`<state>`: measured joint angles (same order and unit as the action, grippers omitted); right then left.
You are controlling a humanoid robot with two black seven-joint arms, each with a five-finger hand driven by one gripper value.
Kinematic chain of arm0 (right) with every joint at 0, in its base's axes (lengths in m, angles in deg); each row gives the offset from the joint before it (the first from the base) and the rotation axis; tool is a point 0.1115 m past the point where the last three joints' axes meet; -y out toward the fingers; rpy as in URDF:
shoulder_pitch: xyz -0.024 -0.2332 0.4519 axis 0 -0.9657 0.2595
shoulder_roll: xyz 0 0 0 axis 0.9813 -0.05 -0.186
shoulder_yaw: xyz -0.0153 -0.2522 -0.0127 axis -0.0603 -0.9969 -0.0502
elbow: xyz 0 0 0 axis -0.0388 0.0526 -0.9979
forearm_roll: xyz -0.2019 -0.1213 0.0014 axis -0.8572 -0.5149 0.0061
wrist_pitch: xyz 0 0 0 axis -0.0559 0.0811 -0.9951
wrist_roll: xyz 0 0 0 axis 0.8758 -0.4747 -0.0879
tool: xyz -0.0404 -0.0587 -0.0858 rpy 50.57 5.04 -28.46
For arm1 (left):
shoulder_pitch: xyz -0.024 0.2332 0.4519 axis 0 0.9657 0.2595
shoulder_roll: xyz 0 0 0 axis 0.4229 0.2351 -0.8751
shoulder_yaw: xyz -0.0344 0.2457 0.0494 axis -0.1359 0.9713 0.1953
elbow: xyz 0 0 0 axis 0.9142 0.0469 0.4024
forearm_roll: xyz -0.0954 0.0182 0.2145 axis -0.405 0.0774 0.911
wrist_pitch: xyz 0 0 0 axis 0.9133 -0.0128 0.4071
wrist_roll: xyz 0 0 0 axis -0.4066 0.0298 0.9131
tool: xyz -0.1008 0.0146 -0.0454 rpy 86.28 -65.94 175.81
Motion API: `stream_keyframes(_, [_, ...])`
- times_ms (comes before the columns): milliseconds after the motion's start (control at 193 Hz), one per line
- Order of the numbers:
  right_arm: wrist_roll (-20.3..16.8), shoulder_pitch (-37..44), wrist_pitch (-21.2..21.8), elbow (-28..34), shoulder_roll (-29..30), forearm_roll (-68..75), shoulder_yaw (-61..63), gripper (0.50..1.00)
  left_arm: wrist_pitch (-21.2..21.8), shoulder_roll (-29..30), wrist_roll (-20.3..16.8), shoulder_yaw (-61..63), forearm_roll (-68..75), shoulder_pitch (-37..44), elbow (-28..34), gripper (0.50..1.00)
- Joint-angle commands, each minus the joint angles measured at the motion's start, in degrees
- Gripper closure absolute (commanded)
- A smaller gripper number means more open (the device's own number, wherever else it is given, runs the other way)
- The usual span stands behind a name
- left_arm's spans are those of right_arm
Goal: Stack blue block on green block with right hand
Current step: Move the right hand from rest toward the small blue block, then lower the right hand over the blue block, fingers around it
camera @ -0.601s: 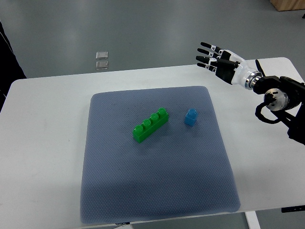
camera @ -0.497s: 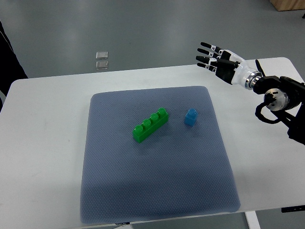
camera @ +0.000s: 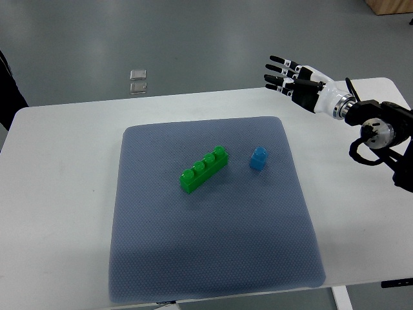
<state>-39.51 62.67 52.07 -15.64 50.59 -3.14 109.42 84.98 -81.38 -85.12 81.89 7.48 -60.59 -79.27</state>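
Your right robot hand (camera: 293, 81), black-and-white w/ fingers spread wide, holds nothing and hovers over the white table's (camera: 58, 168) far right edge, well apart from both blocks. The small blue plastic block (camera: 259, 158) sits upright on the grey-blue textured mat (camera: 213, 258), just right of the long green studded brick (camera: 204, 169), not touching. Studs face up, ready for stacking. Grasp not yet begun.

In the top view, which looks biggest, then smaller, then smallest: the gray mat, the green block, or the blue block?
1. gray mat, by far the biggest
2. green block, a long bar with four studs
3. blue block, a single small cube
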Motion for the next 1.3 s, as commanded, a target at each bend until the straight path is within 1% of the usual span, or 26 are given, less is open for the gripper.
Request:
stream_keyframes(0, [0.6, 0.0, 2.3, 0.1, -0.8, -4.1, 0.2, 0.579, 0.0, 0.0, 0.0, 0.2, 0.0, 0.0, 0.2, 0.5])
stream_keyframes(114, [2.2, 0.1, 5.2, 0.1, -1.8, -9.9, 0.2, 0.579, 0.1, 0.0, 0.0, 0.1, 0.0, 0.0, 0.2, 0.5])
stream_keyframes(166, [3.2, 0.0, 7.6, 0.1, -3.3, -14.0, 0.2, 0.579, 0.0, 0.0, 0.0, 0.1, 0.0, 0.0, 0.0, 0.5])
stream_keyframes(316, [5.9, 0.4, 13.3, 0.1, -4.9, -24.4, 0.7, 0.579, 0.0, 0.0, 0.0, 0.1, 0.0, 0.0, -0.1, 0.5])
stream_keyframes(435, [9.4, 2.8, 13.4, 0.1, -6.7, -32.5, 0.3, 0.581, 0.0, 0.0, 0.0, 0.2, 0.0, 0.0, 0.1, 0.5])
stream_keyframes(570, [12.8, 5.1, 13.4, 0.4, -6.3, -43.6, 0.3, 0.581, 0.0, 0.0, 0.0, 0.1, 0.0, 0.0, 0.1, 0.5])
stream_keyframes(679, [15.0, 6.6, 13.4, 3.3, -5.9, -54.9, 0.2, 0.581, 0.0, 0.0, 0.0, 0.1, 0.0, 0.0, 0.0, 0.5])
stream_keyframes(751, [16.0, 6.8, 13.3, 6.9, -6.0, -63.2, 0.3, 0.583, 0.0, 0.0, 0.0, 0.1, 0.0, 0.0, -0.1, 0.5])
stream_keyframes(834, [16.6, 6.9, 9.7, 11.7, -6.6, -70.9, -0.1, 0.585, 0.0, 0.0, 0.0, 0.1, 0.0, 0.0, 0.0, 0.5])
stream_keyframes(907, [17.2, 7.0, 7.4, 14.3, -6.7, -76.3, -0.6, 0.585, 0.0, 0.0, 0.0, 0.1, 0.0, 0.0, 0.0, 0.5])
stream_keyframes(990, [18.0, 7.2, 5.8, 15.7, -6.8, -80.8, -2.3, 0.585, 0.0, 0.0, 0.0, 0.1, 0.0, 0.0, 0.0, 0.5])
stream_keyframes(1078, [19.7, 9.3, 2.8, 15.8, -6.6, -85.2, -6.0, 0.585, 0.0, 0.0, 0.0, 0.1, 0.0, 0.0, -0.1, 0.5])
stream_keyframes(1140, [21.4, 11.0, -0.9, 15.8, -6.8, -86.9, -10.8, 0.585, 0.0, 0.0, 0.0, 0.1, 0.0, 0.0, 0.0, 0.5])
stream_keyframes(1145, [21.6, 11.3, -1.7, 15.8, -6.8, -87.1, -11.7, 0.585, 0.0, 0.0, 0.0, 0.1, 0.0, 0.0, 0.0, 0.5])
stream_keyframes(1207, [22.5, 13.1, -6.3, 15.8, -7.0, -88.0, -16.9, 0.585, 0.0, 0.0, 0.0, 0.1, 0.0, 0.0, 0.0, 0.5])
stream_keyframes(1218, [22.5, 13.1, -6.3, 15.8, -7.0, -88.0, -16.9, 0.585, 0.0, 0.0, 0.0, 0.1, 0.0, 0.0, 0.0, 0.5])
stream_keyframes(1223, [22.7, 13.5, -7.1, 15.8, -7.1, -88.2, -17.7, 0.585, 0.0, 0.0, 0.0, 0.1, 0.0, 0.0, 0.0, 0.5])
stream_keyframes(1295, [24.0, 15.1, -11.4, 15.8, -7.8, -89.7, -23.6, 0.585, 0.0, 0.0, 0.0, 0.1, 0.0, 0.0, 0.0, 0.5])
